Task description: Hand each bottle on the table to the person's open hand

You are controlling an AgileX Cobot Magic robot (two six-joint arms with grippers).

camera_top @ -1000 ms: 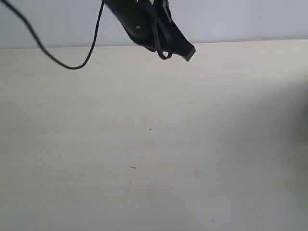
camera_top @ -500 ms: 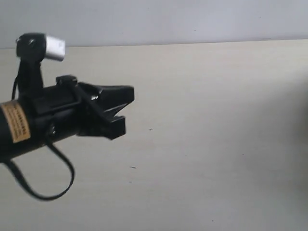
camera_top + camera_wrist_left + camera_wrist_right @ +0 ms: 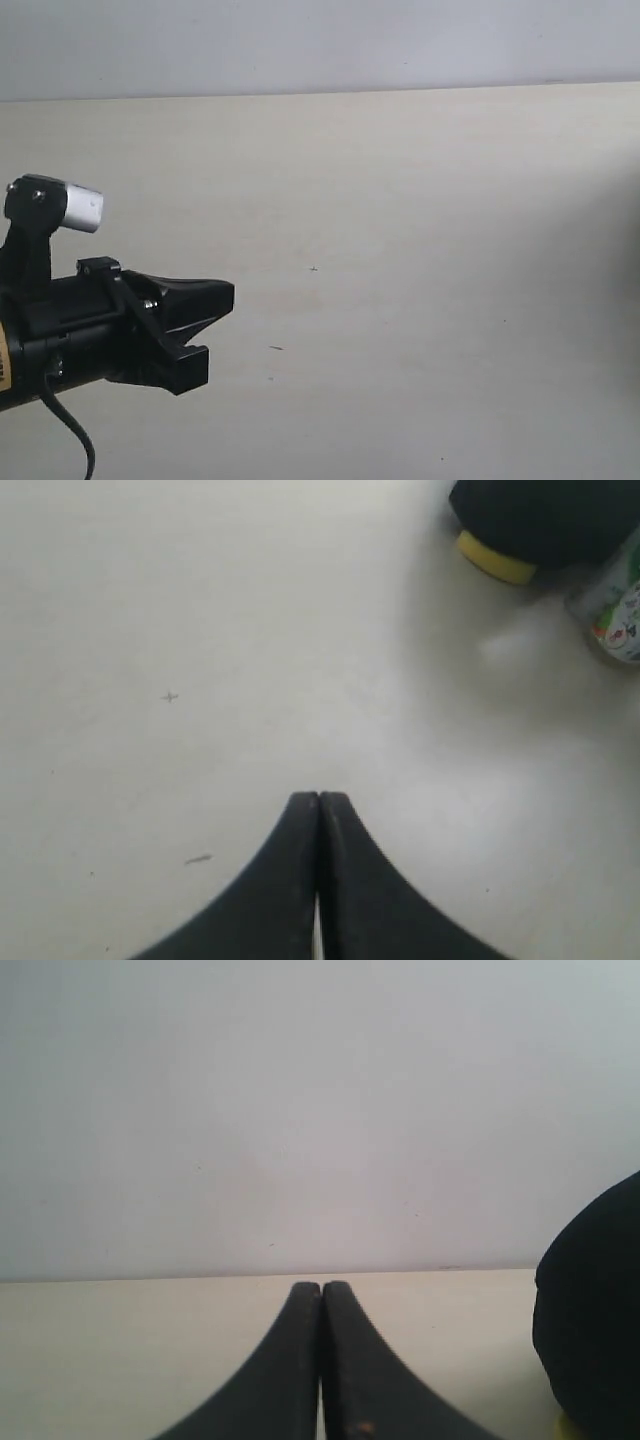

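Seemed between handovers, with left gripper (image 3: 319, 800) and right gripper (image 3: 322, 1286) both clenched on nothing; needed next to open and reach the green-white bottle (image 3: 618, 615).

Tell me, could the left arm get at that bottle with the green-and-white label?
Probably yes: only bare table lies between the left gripper and the bottle. Its jaws are shut, so they must open first, and a dark object sits close beside it.

No text is reading clearly: the clear bottle (image 3: 615, 610) is showing only blurred red and green label marks, and the left arm's (image 3: 70, 335) yellow sticker (image 3: 3, 366) is sitting cut off.
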